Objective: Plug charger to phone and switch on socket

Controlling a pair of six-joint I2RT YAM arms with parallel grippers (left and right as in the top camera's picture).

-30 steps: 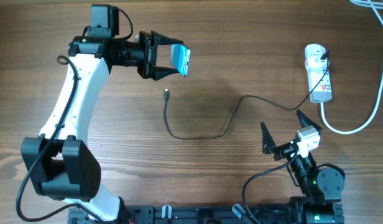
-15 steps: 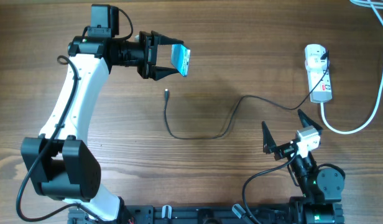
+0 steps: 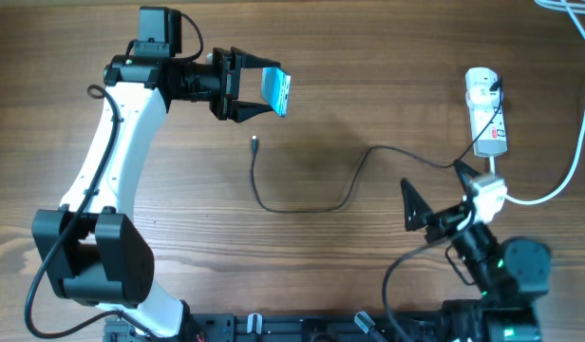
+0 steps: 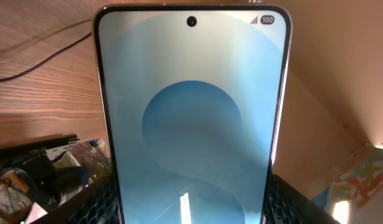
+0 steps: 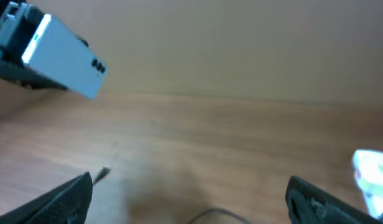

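My left gripper (image 3: pixel 247 95) is shut on the phone (image 3: pixel 276 90) and holds it above the table at the upper left; its blue screen (image 4: pixel 191 112) fills the left wrist view. The phone's grey back (image 5: pixel 61 57) shows in the right wrist view. The charger's black cable (image 3: pixel 316 201) lies curved across the middle of the table, its connector tip (image 3: pixel 254 143) below the phone and also visible in the right wrist view (image 5: pixel 103 172). The white socket (image 3: pixel 486 112) lies at the far right. My right gripper (image 3: pixel 435 195) is open and empty at the lower right, near the cable's right part.
A thick white cord (image 3: pixel 558 185) loops from the socket to the right edge of the table. The left arm's white links (image 3: pixel 103 180) span the left side. A black rail (image 3: pixel 273 328) runs along the front edge.
My right gripper has moved a little to the right and up toward the cable near the socket. The left arm and phone have not moved.
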